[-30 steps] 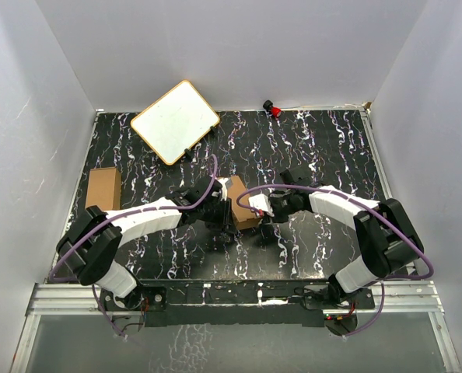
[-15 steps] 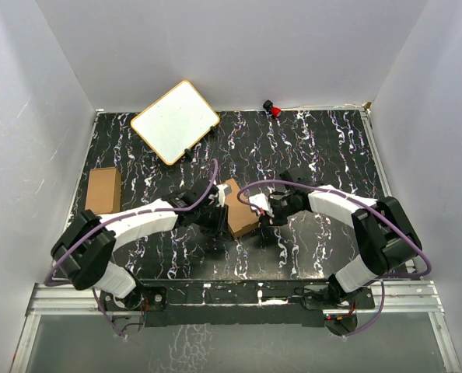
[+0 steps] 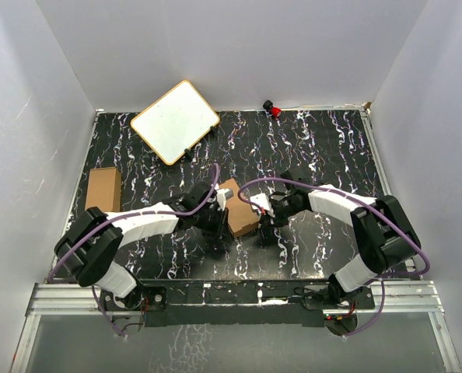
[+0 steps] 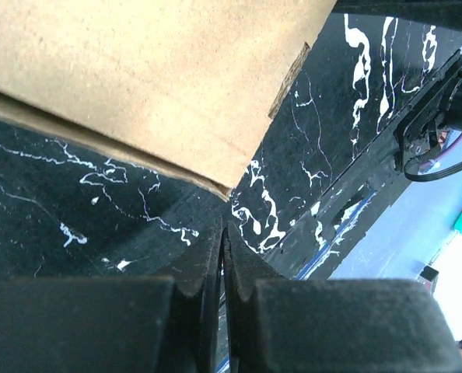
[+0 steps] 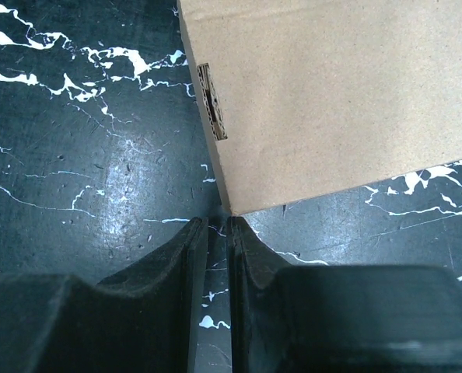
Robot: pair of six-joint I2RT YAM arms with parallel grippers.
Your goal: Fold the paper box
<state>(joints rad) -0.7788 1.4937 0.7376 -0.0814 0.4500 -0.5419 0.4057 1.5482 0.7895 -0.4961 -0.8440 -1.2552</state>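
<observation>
The paper box (image 3: 239,208) is a small brown oblong carton lying flat on the black marbled table between my two arms. In the left wrist view the paper box (image 4: 153,78) fills the upper left, with one corner just ahead of my left gripper (image 4: 223,227), which is shut and empty. In the right wrist view the paper box (image 5: 332,101) has a corner just ahead of my right gripper (image 5: 218,223), which is part open and empty with a thin gap. In the top view my left gripper (image 3: 220,228) is at the box's near left and my right gripper (image 3: 264,226) at its near right.
A second brown carton (image 3: 103,189) lies at the table's left edge. A white board with a tan rim (image 3: 175,121) leans at the back left. A small red object (image 3: 273,109) sits at the back wall. The table's front rail (image 3: 231,291) runs below the arms.
My left gripper has shifted slightly toward the near side of the box. The box has turned a little, its near end swinging right.
</observation>
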